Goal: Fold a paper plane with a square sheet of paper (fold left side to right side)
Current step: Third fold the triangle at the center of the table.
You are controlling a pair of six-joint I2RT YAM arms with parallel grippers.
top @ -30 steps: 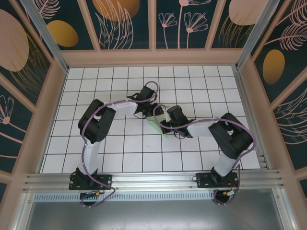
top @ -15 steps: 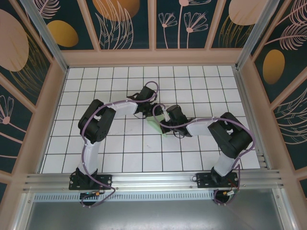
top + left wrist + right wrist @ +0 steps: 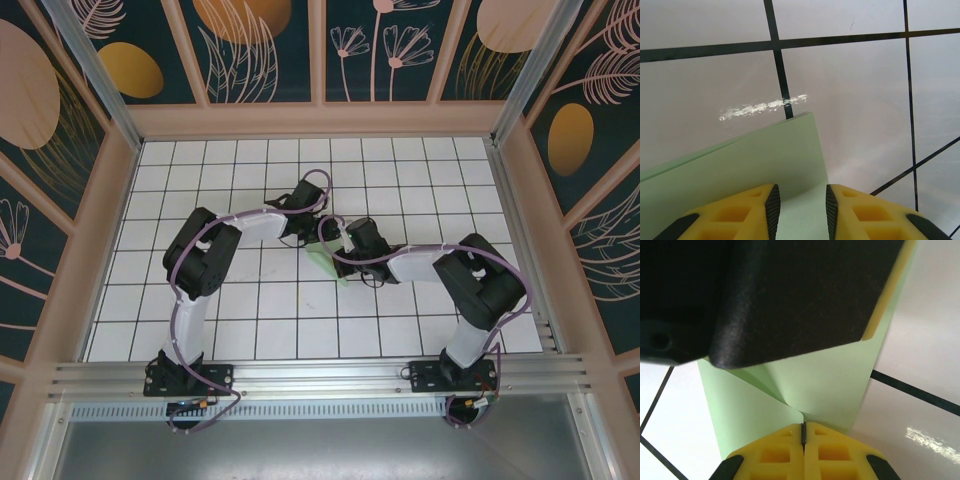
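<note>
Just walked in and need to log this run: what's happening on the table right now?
Two robot arms are working a pale green paper at the middle of the gridded table, mid-fold. The right gripper is shut on the paper where creases converge, apparently pinching it. The left gripper hangs over a folded edge with its fingers apart, gripping nothing. No finished plane yet.
</note>
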